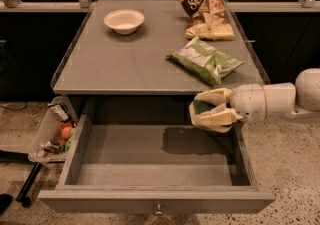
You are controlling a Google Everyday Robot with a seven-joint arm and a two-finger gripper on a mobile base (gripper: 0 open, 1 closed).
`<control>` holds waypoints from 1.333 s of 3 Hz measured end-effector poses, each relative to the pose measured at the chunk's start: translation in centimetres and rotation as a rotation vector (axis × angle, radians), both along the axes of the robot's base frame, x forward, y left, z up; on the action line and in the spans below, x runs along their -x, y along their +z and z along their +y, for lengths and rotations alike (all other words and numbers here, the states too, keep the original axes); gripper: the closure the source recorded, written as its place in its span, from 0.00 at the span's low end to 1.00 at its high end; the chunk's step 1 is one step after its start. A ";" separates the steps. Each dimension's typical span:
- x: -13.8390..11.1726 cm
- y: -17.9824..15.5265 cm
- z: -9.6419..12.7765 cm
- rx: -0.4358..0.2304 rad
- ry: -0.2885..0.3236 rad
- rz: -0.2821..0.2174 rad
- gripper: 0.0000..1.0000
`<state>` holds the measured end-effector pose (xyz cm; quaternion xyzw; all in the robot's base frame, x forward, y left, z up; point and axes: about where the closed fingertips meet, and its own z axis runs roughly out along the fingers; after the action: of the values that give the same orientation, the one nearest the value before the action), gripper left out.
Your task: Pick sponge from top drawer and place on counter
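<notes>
Camera view, counts, near to far: 1 drawer [150, 199], 1 knob [158, 211], 1 bin [42, 136], 1 tool [196, 110], 1 sponge [204, 107], 1 desk [125, 64], 2 snack bags, 1 bowl [124, 20].

Drawer is pulled out under the desk, with the knob centred on its front panel at the bottom edge of view. A dark shadow [192, 141] lies on the drawer floor, right of centre. Bin sits on the ground by the drawer's left wall and holds mixed items; contents not resolvable.

Tool enters from the right on a white arm [270, 101], fingers pointing left. It hangs over the drawer's right rear part, just below the desk's front edge. Fingers are closed partway, one above and one below the sponge, gripping it. Green face of the sponge shows between them; sponge is clear of the drawer floor and not on the desk.

On the desk: green bag [205, 59] near the front right, bowl at rear left, chip bag [205, 9] at rear right.
</notes>
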<state>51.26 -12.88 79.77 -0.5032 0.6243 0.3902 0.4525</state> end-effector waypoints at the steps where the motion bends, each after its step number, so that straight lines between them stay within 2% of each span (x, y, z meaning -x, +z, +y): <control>1: 0.0 2.3 1.0 0.008 0.045 -0.039 1.00; 2: 0.9 9.4 6.6 0.077 0.225 -0.113 1.00; 3: 1.1 17.1 12.8 0.168 0.379 -0.196 1.00; 4: -0.7 19.4 16.9 0.217 0.494 -0.199 1.00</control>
<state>51.99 4.06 99.21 -0.7212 0.4734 0.3684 0.3464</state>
